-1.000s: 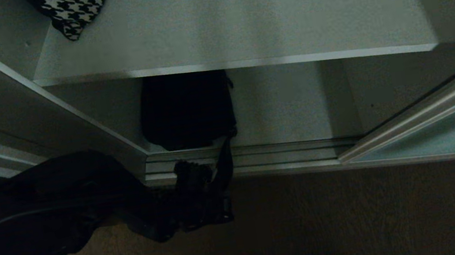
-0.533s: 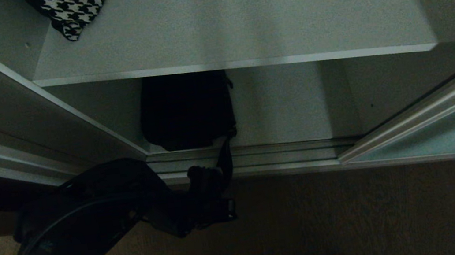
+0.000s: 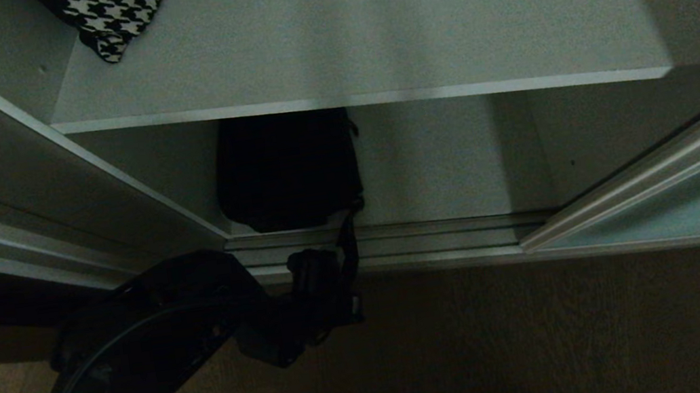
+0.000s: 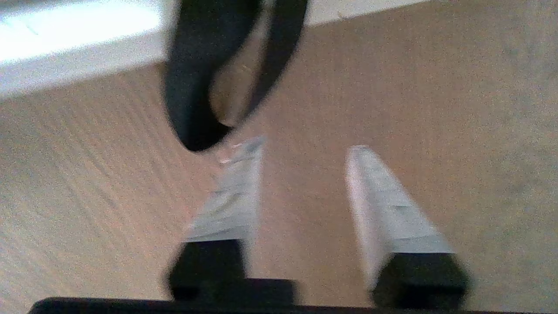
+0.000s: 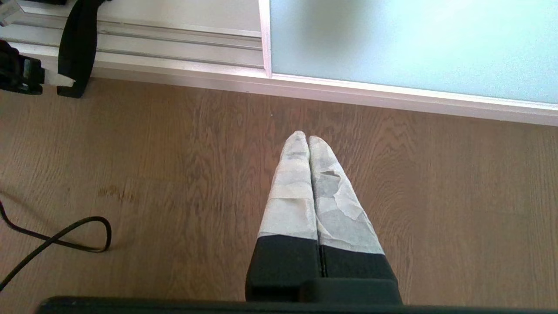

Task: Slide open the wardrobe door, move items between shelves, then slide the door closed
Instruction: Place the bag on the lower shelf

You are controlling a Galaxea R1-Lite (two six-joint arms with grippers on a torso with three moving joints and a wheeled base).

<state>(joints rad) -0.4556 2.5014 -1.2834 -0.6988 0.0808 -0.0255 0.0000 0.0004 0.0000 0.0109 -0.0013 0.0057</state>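
Observation:
The sliding wardrobe door (image 3: 673, 206) stands pushed aside at the right, leaving the compartment open. A houndstooth bag (image 3: 112, 14) lies at the back left of the upper shelf (image 3: 368, 36). Under it, the black bag (image 3: 288, 171) sits on the bottom shelf (image 3: 448, 162), its strap (image 3: 348, 244) hanging out over the floor track. My left gripper (image 3: 340, 297) hovers low over the floor beside that strap. In the left wrist view my left gripper (image 4: 305, 150) is open, with bare floor between its fingers and the strap loop (image 4: 196, 87) just beyond one fingertip. My right gripper (image 5: 308, 138) is shut and empty over the floor.
The ribbed silver floor track (image 3: 445, 238) runs along the wardrobe's front. The wardrobe's side panel (image 3: 8, 155) rises at the left. A black cable (image 5: 65, 240) loops on the wooden floor (image 5: 174, 174) near the right arm. The frosted door (image 5: 409, 43) is in front of the right gripper.
My left arm has swung right and lower, and its gripper has edged toward the track beside the strap. The black bag and its strap lie as before.

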